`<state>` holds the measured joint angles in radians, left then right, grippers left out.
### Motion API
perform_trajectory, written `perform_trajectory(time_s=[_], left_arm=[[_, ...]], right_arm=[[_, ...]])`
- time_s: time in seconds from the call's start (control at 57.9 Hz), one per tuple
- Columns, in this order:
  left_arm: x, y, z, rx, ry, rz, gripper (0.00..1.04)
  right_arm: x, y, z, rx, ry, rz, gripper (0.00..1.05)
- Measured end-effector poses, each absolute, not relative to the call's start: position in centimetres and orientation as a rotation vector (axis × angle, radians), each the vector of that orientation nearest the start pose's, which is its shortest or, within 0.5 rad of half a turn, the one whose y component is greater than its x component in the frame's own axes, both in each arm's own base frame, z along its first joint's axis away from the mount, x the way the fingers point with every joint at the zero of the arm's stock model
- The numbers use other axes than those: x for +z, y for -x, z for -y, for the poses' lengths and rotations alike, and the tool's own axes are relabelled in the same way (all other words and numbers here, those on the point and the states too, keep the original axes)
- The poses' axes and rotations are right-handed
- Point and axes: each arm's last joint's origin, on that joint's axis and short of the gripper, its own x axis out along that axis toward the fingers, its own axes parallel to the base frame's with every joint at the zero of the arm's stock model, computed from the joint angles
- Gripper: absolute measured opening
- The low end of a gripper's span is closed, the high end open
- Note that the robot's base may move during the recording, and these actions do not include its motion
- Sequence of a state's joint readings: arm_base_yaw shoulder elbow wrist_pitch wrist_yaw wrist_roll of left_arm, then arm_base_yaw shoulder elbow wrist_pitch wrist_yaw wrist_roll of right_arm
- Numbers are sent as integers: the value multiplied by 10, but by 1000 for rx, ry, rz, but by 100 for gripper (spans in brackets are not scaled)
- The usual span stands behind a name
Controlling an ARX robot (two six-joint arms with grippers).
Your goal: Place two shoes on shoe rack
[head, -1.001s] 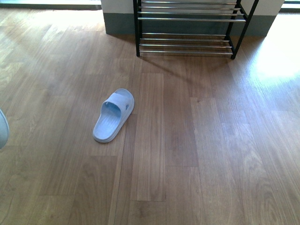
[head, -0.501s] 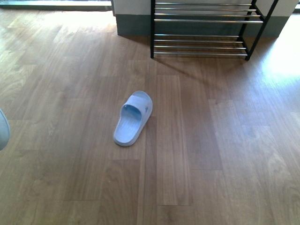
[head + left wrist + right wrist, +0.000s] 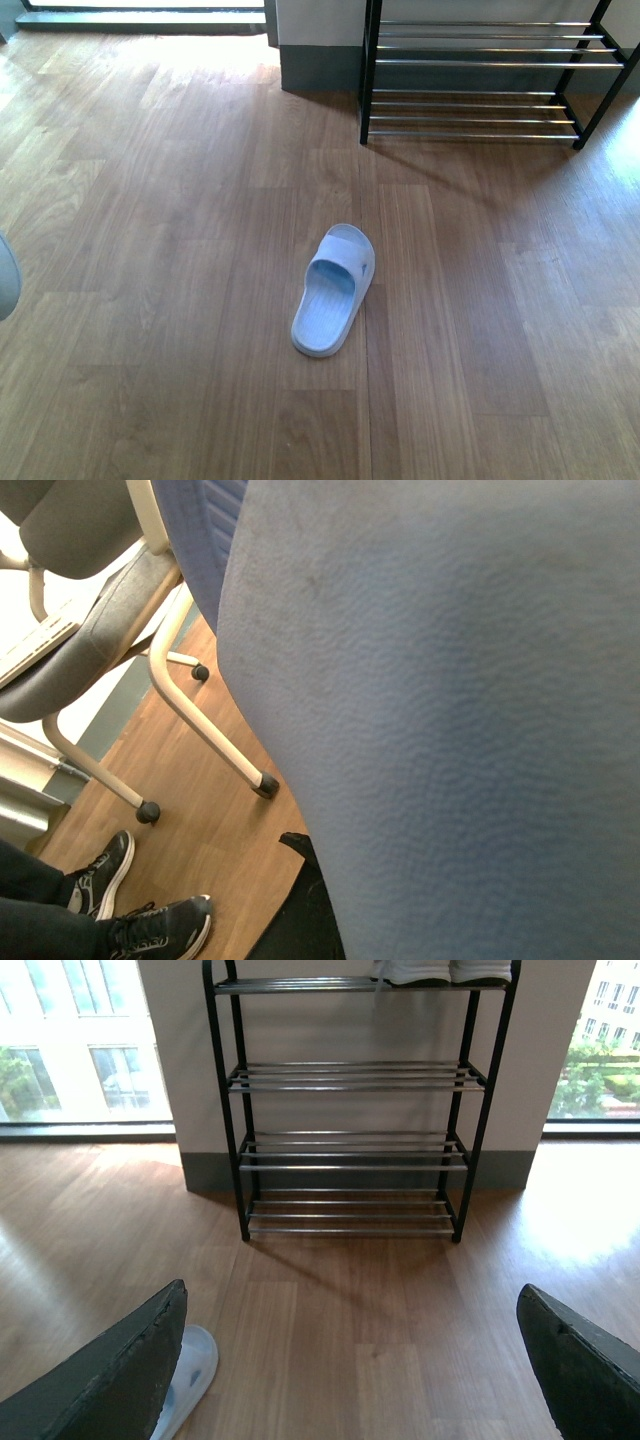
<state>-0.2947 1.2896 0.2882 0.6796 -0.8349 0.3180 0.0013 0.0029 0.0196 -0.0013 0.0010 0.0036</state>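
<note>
Presently right gripper (image 3: 352,1295) spread wide, empty, facing rack (image 3: 350,1085), likely readying for slipper (image 3: 334,290) lying on floor (image 3: 150,200) before rack. Left gripper: cannot tell, blue surface (image 3: 450,730) fills camera.

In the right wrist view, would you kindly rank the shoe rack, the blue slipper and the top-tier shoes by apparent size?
1. shoe rack, by far largest.
2. blue slipper and top-tier shoes: both only partly in view and similar, so unranked.
</note>
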Motion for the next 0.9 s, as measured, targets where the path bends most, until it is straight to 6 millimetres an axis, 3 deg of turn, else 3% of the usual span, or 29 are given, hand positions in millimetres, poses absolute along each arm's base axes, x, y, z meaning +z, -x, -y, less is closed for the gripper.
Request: perform_trajectory(time_s=[0.673,0.811,0.898], left_arm=[[156,-209,40,495,-483,-361,2],[156,-209,40,496,-483,-361,2],[155,-209,41,490,-483,-360,2]], right_arm=[[170,-97,0,4,-3,15,96],[164,-104,-2,246,-107,-100,96],[162,-116,-7,286,-129,-148,96]])
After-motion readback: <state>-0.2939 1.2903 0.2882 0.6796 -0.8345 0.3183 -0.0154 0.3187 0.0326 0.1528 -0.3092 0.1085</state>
